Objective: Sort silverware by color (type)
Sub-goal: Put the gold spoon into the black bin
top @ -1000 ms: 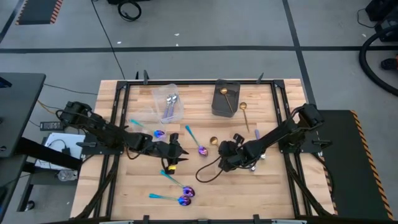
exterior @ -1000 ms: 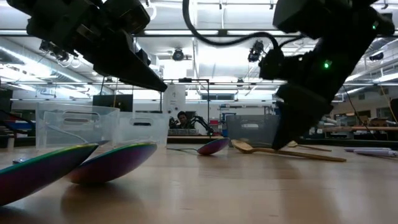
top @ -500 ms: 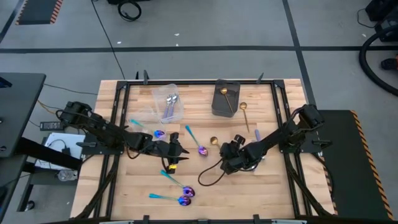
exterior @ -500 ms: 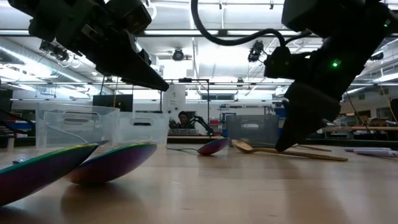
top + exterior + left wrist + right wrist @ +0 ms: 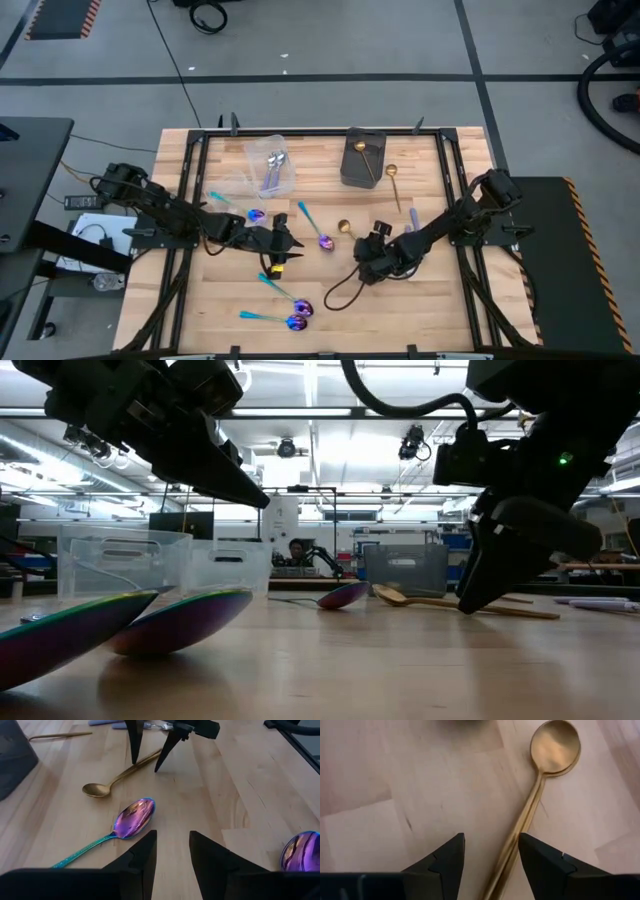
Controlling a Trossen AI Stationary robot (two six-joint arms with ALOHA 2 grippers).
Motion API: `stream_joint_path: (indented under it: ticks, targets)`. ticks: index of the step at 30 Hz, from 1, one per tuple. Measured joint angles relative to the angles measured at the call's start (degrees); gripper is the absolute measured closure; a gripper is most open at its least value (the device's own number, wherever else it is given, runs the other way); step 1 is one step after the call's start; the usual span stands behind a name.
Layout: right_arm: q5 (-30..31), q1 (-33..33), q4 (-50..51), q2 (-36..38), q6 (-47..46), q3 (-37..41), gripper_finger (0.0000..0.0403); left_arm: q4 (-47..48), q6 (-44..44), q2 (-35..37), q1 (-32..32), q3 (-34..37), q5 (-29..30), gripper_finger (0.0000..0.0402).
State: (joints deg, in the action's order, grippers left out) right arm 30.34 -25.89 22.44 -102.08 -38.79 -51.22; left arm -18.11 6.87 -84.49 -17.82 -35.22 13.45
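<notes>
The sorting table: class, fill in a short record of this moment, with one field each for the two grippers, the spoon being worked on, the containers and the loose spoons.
right gripper: open, low over the table, fingers either side of the gold spoon's handle, not closed on it
gold spoon: flat on the wood, mid-table
left gripper: open, empty, above a purple-blue spoon
clear tub: holds silver spoons
dark box: holds a gold spoon
loose spoons: several purple-blue ones, another gold one beside the box

Left gripper (image 5: 283, 243) hovers mid-table, jaws parted; right gripper (image 5: 362, 262) angled low, fingers spread.
</notes>
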Motion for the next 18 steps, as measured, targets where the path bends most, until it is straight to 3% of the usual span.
stream_joint_path:
  ticks: [12, 18]
  targets:
    - [-3.1, 3.2, -2.6, 0.2, -0.6, 0.8, 0.0207, 0.0, 0.0, 0.0, -0.1, 0.0, 0.0, 0.0279]
    - [-10.6, 4.8, -8.5, 0.5, -2.5, 2.8, 0.0207, 0.0, 0.0, 0.0, 0.0, 0.0, 0.0, 0.0279]
